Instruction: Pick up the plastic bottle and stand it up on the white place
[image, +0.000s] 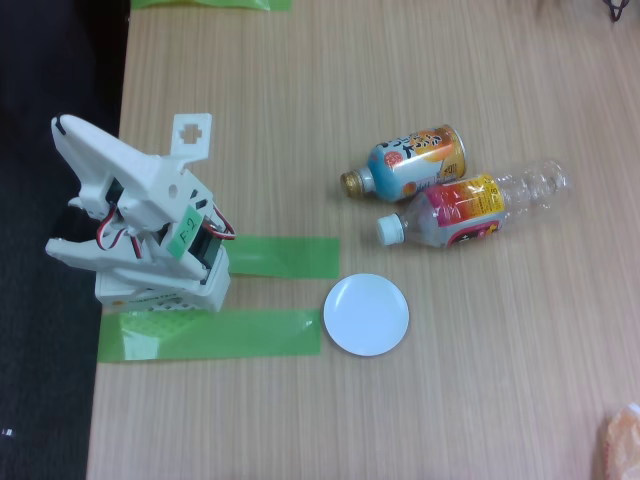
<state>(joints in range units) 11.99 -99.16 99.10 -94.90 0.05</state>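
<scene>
The folded arm's hand (75, 215) holds nothing; its opening cannot be told, the plastic bottle (470, 208) well apart.

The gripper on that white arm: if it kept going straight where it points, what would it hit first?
Likely nothing: the gripper seems to aim toward the picture's upper left, past the table edge over dark floor, away from the plastic bottle. With the arm folded, that's uncertain.
</scene>
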